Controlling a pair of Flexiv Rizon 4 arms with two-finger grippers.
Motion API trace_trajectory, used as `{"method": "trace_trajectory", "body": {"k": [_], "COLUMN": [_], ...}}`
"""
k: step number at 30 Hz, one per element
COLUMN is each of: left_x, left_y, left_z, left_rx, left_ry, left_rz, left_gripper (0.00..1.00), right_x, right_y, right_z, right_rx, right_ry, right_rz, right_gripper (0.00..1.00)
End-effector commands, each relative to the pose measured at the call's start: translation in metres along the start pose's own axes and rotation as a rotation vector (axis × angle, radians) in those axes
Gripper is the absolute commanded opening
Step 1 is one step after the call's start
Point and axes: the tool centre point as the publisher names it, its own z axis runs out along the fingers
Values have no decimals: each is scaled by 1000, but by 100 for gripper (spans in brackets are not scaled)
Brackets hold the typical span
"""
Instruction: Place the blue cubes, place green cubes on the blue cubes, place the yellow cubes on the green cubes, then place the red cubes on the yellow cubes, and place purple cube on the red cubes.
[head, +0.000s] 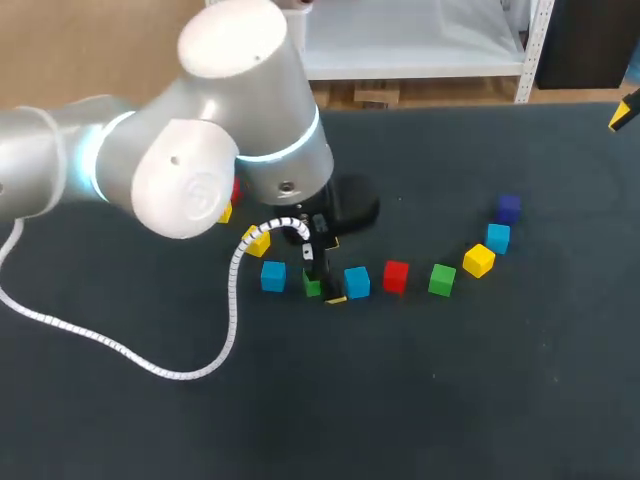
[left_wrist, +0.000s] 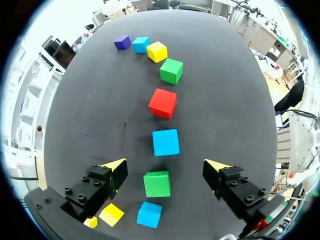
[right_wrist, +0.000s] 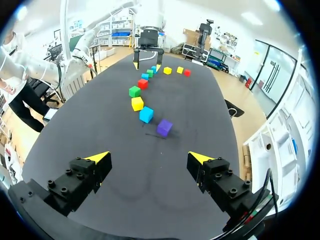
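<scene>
My left gripper (left_wrist: 166, 167) hangs open over a green cube (left_wrist: 157, 183), which lies between its fingers untouched. Just ahead sits a blue cube (left_wrist: 165, 142), then a red cube (left_wrist: 163, 103), another green cube (left_wrist: 171, 70), a yellow cube (left_wrist: 157, 51), a blue cube (left_wrist: 141, 44) and a purple cube (left_wrist: 122, 42), in a curved row. Behind the gripper lie a blue cube (left_wrist: 149, 214) and a yellow cube (left_wrist: 111, 214). From above, the left gripper (head: 322, 272) covers part of that green cube (head: 312, 288). My right gripper (right_wrist: 148, 158) is open and empty, well short of the purple cube (right_wrist: 164, 127).
Past the row, a yellow cube (head: 225, 212) and a red cube (head: 236, 190) peek out beside the left arm's big grey elbow (head: 200, 140). A white cable (head: 120, 350) loops over the dark mat. One yellow tip of the right gripper (head: 622, 112) shows at the table's far right.
</scene>
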Motion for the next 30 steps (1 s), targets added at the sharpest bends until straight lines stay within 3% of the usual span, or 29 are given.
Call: {"method": "trace_trajectory", "body": {"k": [1, 12, 30], "left_x": [-7, -17, -15], "left_y": [1, -8, -4], "left_z": [8, 17, 27], "left_rx": [11, 44, 52], "left_ry": [28, -16, -24], "left_rz": [0, 32, 21], "left_gripper": [100, 100, 96], "right_x": [0, 0, 0], "right_y": [0, 0, 0], "right_z": [0, 0, 0], "right_rx": [1, 1, 1], "right_ry": [0, 0, 0], "right_rz": [0, 0, 0], "right_gripper": [100, 100, 100]}}
